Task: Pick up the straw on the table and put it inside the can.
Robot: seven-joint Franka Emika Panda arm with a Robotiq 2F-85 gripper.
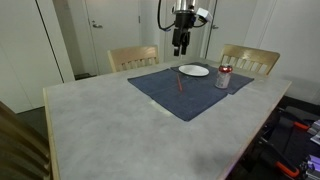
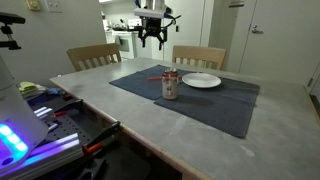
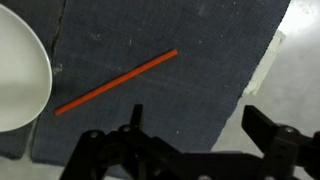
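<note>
Above the placemat, tool (image 1: 180, 48) (image 2: 152, 41): hanging high at the upper middle of both exterior views, well clear of the counter (image 1: 100, 120) (image 2: 130, 110).
Tool state: jaws spread wide along the bottom of the wrist view (image 3: 192, 125), nothing between them, nothing held.
Straw (image 3: 115, 82): thin and red, lying flat on the dark blue placemat (image 3: 180, 95); slanting from lower left to upper right of the wrist frame; lower end just beside the plate rim; apart from the tool.
Straw in an exterior view (image 1: 180, 82): short red line near frame centre, just below the plate, left of the can and apart from it.
Can (image 1: 224, 77) (image 2: 171, 86): red and silver, upright on the placemat (image 1: 190, 100) (image 2: 215, 105), near the plate; nothing visibly sticking out of its top.
Plate (image 1: 194, 70) (image 2: 201, 81) (image 3: 20, 70): white, round, on the placemat; at the left edge of the wrist frame.
Chairs (image 1: 133, 57) (image 2: 93, 55): pale wood, two at the far side of the counter.
</note>
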